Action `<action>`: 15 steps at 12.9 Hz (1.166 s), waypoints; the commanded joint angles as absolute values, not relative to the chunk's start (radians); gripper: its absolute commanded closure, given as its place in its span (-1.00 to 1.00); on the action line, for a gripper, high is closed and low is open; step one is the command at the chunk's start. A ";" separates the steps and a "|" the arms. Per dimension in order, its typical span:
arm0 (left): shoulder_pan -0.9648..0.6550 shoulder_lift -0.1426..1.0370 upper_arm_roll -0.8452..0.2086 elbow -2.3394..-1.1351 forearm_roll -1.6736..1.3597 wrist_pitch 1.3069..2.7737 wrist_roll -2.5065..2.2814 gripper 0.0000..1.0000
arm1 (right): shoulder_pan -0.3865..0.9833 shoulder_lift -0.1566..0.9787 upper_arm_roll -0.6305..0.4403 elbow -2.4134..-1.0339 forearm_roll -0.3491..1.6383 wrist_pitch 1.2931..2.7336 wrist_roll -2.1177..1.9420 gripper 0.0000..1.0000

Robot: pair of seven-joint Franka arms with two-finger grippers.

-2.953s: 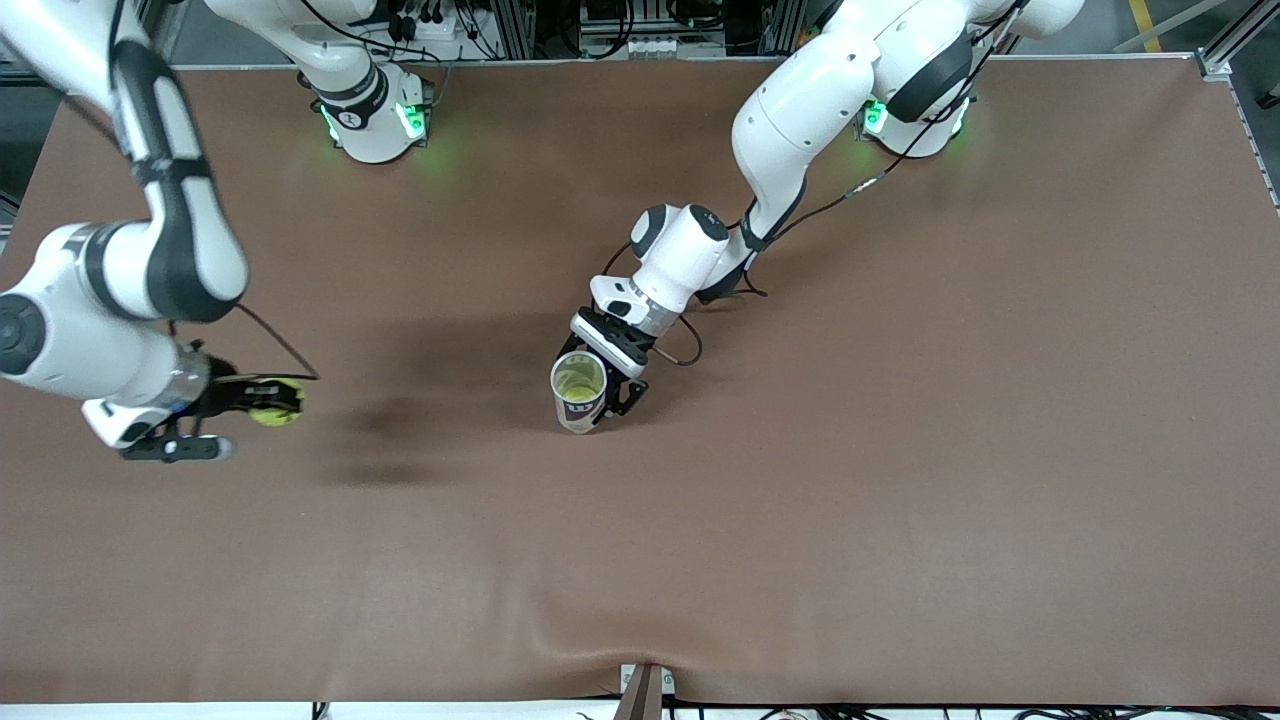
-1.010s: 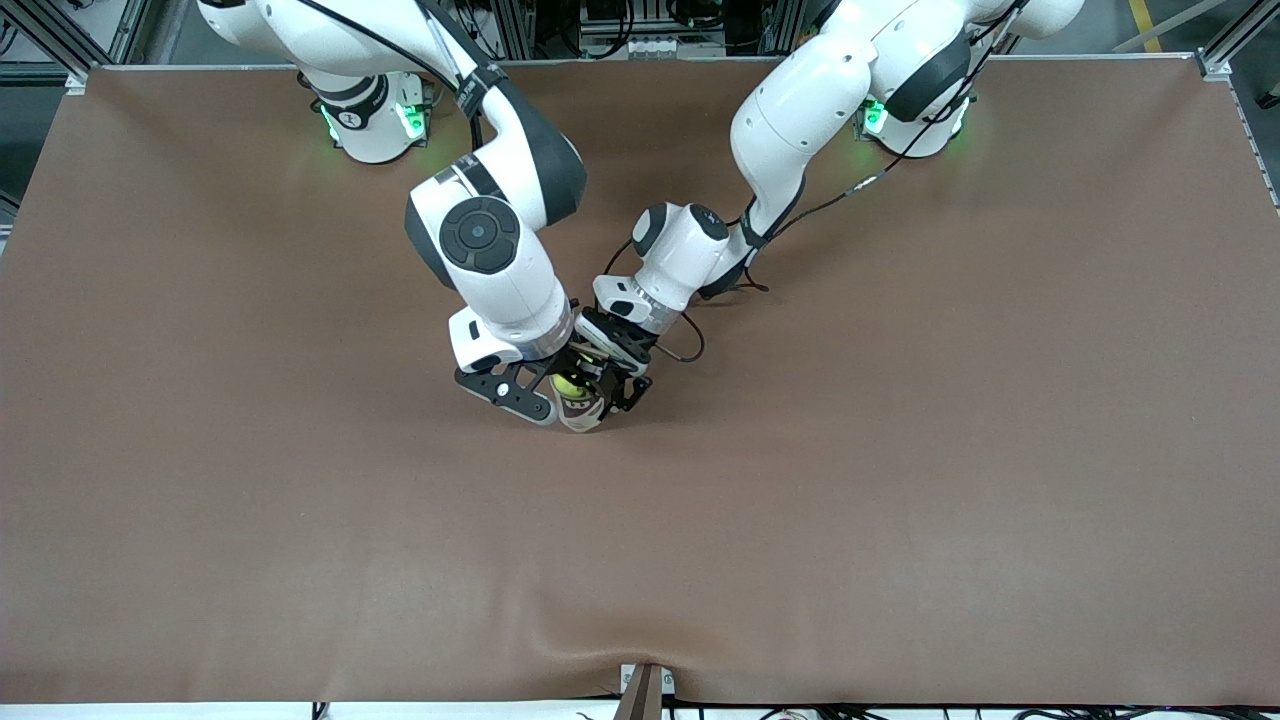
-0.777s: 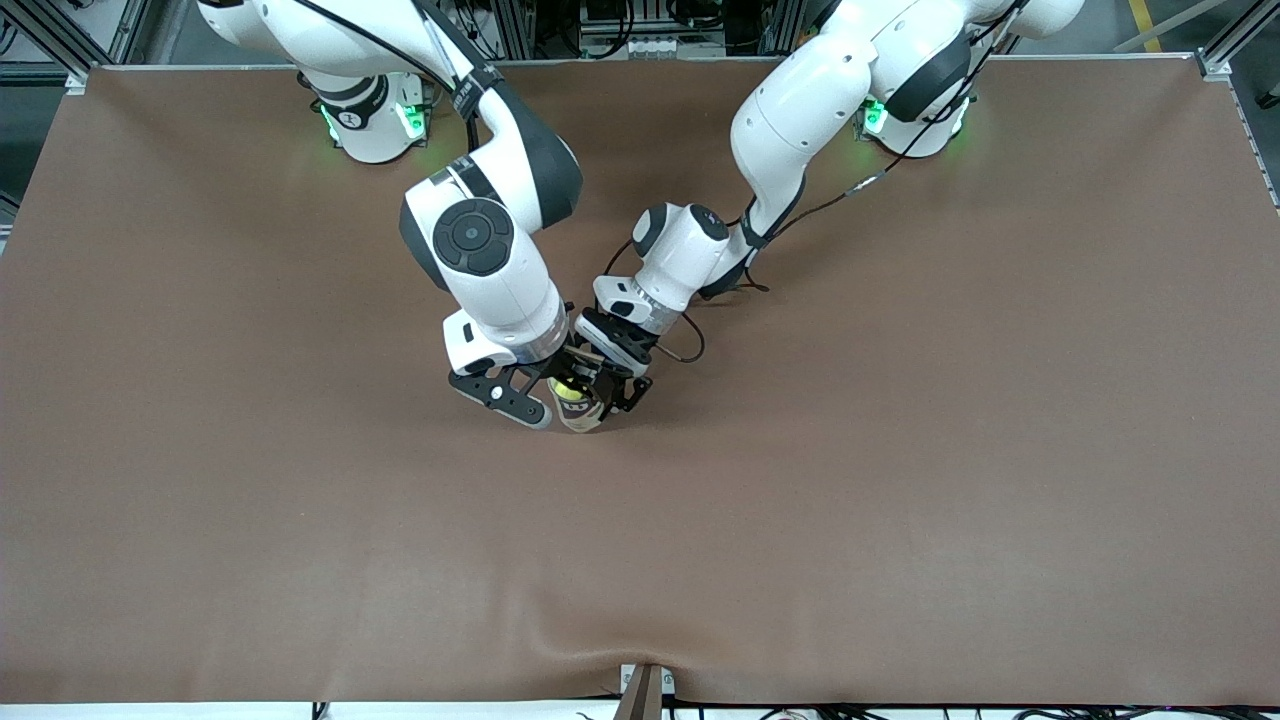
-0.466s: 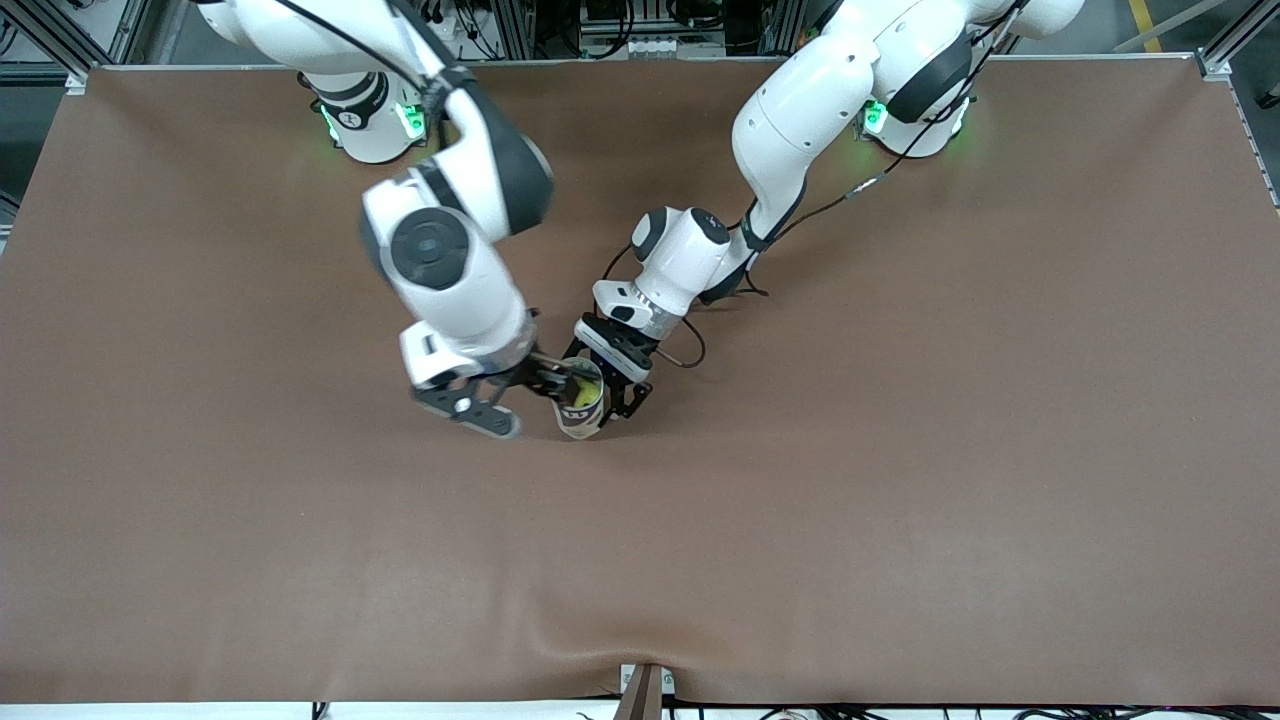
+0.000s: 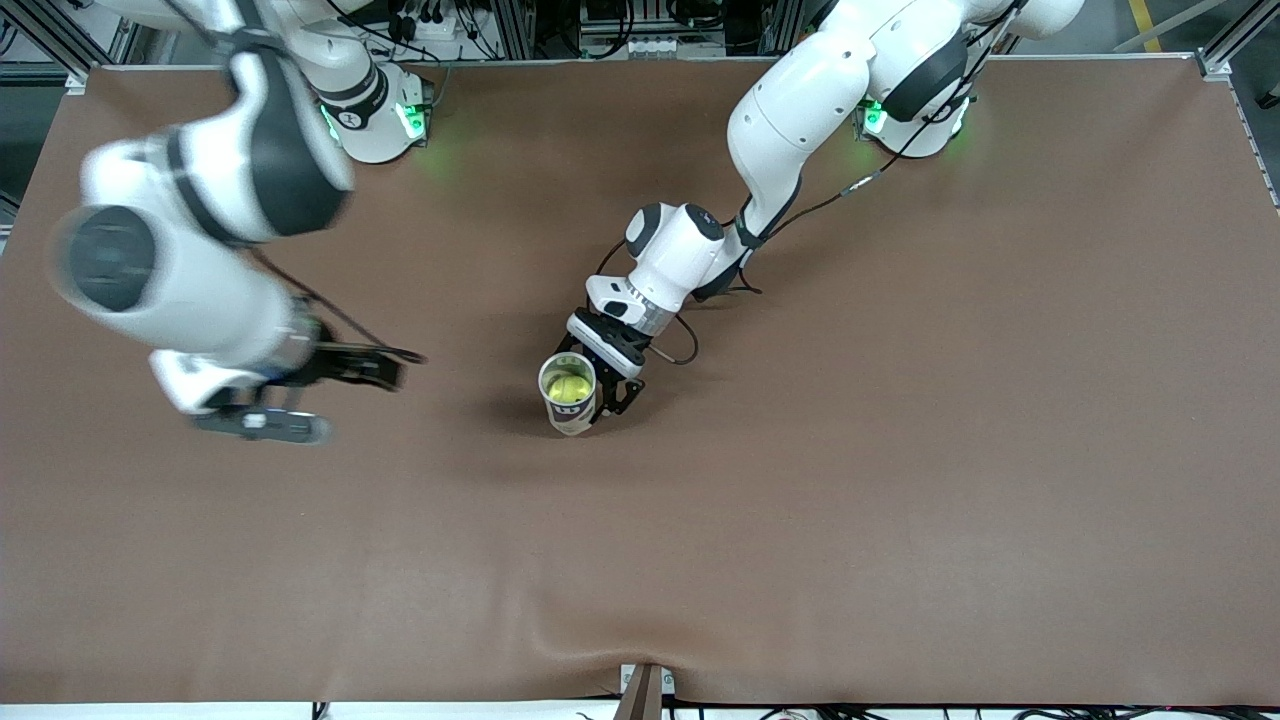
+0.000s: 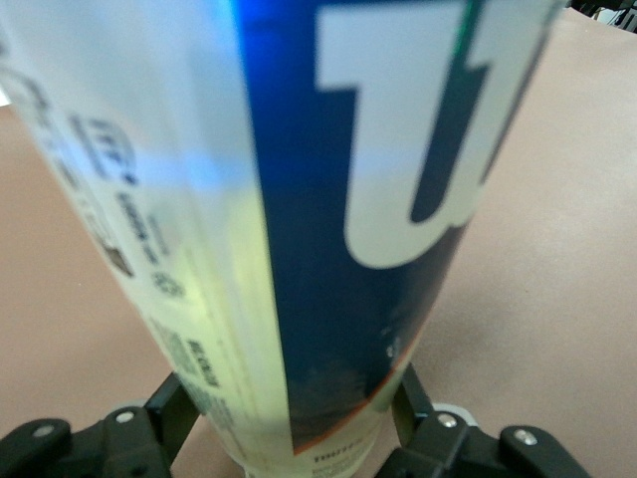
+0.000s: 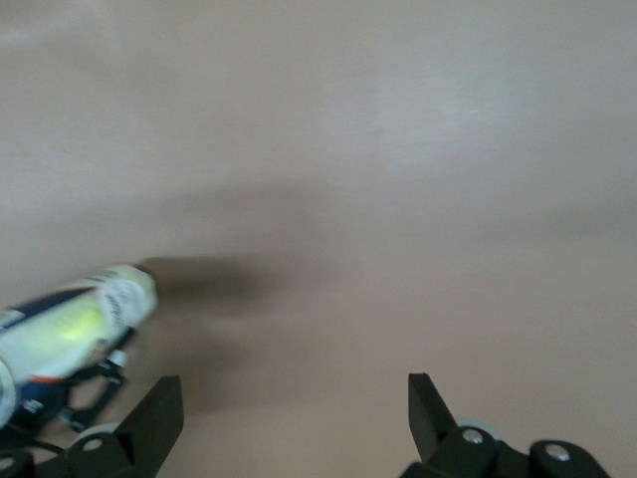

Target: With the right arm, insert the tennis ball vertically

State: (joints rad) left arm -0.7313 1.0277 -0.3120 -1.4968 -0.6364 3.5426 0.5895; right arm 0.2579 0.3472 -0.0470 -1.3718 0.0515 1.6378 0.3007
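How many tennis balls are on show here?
1. The tennis ball sits inside the clear can, upright mid-table and clamped by the left gripper. More balls may lie beneath it, hidden.

A wide table covered in a matte brown sheet (image 5: 900, 480) carries a clear plastic ball tube with a blue-and-white label (image 5: 570, 395), standing upright near its middle. The tube's foot appears to rest directly on the sheet.

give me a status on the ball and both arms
Left end effector shut on can, upright. Ball inside can. Right end effector open, empty, toward right arm's end. Nothing in the way.
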 commanded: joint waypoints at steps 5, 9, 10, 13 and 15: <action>-0.750 1.048 -0.265 -1.483 -0.629 3.539 0.601 -0.67 | 0.106 0.258 -0.026 -1.295 0.022 1.465 0.089 -1.00; -0.750 1.048 -0.267 -1.483 -0.632 3.539 0.601 -0.82 | 0.106 0.256 -0.025 -1.218 0.015 1.402 0.089 -1.00; -0.749 1.046 -0.267 -1.483 -0.634 3.539 0.601 -0.84 | 0.106 0.256 -0.023 -1.218 0.018 1.381 0.089 -1.00; -0.749 1.040 -0.267 -1.488 -0.640 3.539 0.600 -1.00 | 0.110 0.258 -0.021 -1.218 0.012 1.377 0.089 -1.00; -0.744 1.034 -0.267 -1.493 -0.641 3.537 0.600 -1.00 | 0.106 0.253 -0.020 -1.218 0.000 1.378 0.087 -1.00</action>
